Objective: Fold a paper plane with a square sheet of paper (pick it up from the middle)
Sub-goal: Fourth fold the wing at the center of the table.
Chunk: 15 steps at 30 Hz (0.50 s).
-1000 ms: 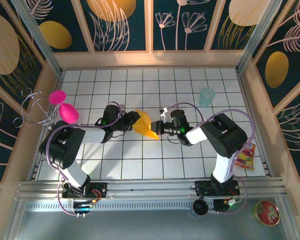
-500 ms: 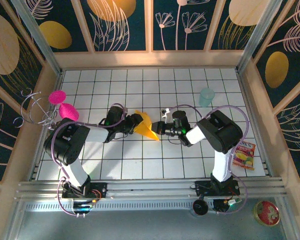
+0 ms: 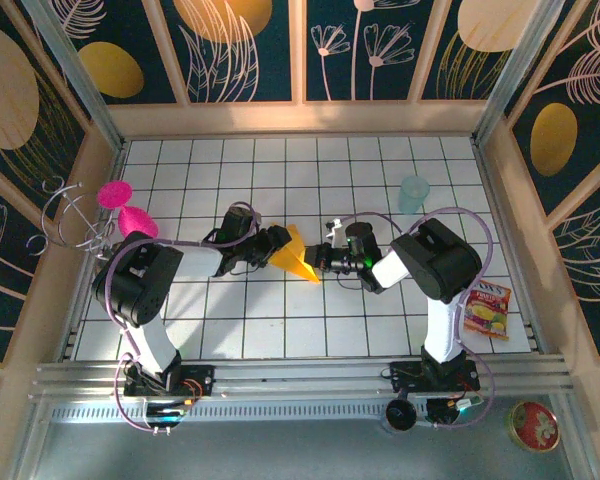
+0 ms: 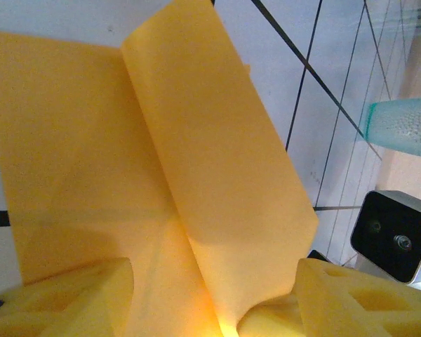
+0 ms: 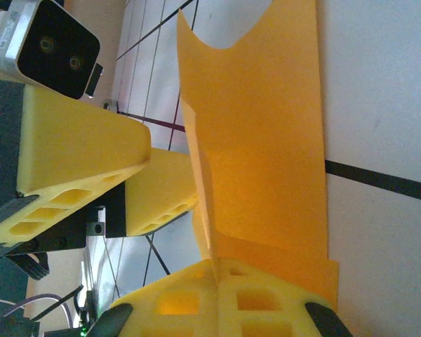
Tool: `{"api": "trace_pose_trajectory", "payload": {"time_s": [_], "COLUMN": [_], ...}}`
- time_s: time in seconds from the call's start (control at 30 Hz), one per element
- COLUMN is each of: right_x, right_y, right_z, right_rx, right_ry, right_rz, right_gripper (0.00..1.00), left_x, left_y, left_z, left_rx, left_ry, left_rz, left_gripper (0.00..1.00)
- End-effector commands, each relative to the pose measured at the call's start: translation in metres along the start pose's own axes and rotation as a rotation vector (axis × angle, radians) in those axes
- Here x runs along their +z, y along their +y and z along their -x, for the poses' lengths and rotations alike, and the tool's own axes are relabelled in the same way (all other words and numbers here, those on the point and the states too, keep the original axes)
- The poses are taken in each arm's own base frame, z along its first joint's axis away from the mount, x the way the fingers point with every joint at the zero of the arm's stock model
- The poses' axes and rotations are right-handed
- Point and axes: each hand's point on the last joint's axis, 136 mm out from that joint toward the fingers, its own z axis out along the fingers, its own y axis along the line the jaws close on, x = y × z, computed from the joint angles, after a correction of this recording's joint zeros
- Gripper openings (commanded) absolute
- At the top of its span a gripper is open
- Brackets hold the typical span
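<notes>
The square sheet of paper (image 3: 293,254), orange-yellow and folded into a pointed shape with one flap standing up, sits mid-table between both grippers. My right gripper (image 3: 319,259) is shut on its edge. In the right wrist view the foam fingers (image 5: 189,302) press together with the paper (image 5: 266,140) pinched in their seam. My left gripper (image 3: 273,244) is at the paper's left side and open. In the left wrist view the paper (image 4: 217,175) lies loosely between its two spread fingers (image 4: 70,295).
A pale teal cup (image 3: 414,192) stands at the back right, also seen as the cup (image 4: 403,126) past the paper. A snack packet (image 3: 487,308) lies near the right arm's base. Pink objects (image 3: 130,215) on a wire stand are at the left wall.
The left gripper's jaws have spread apart around the paper. The left arm has pushed slightly right and the right arm's elbow has swung; the paper has shifted a little.
</notes>
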Motion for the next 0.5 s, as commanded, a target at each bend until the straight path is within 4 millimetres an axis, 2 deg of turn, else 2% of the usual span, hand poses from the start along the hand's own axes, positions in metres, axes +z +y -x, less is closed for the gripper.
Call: {"api": "trace_pose_trajectory", "payload": {"time_s": [0.0,0.23,0.47], "right_x": [0.000,0.003,0.003], "right_y": [-0.001,-0.003,-0.001], "right_z": [0.001,-0.001,0.000], "right_rx": [0.016,0.032,0.028], "right_ry": [0.005,0.025,0.030], "right_rz": [0.015,0.016,0.014], "right_gripper": [0.00,0.00,0.01], "left_x": [0.007,0.009,0.006], "left_y": [0.023,0.047,0.078], "left_z": [-0.002,-0.004,-0.006], "left_rx": [0.010,0.000,0.010], "left_ry": [0.007,0.018,0.025], "left_rz": [0.107,0.238,0.404], "left_gripper": [0.62,0.54,0.53]}}
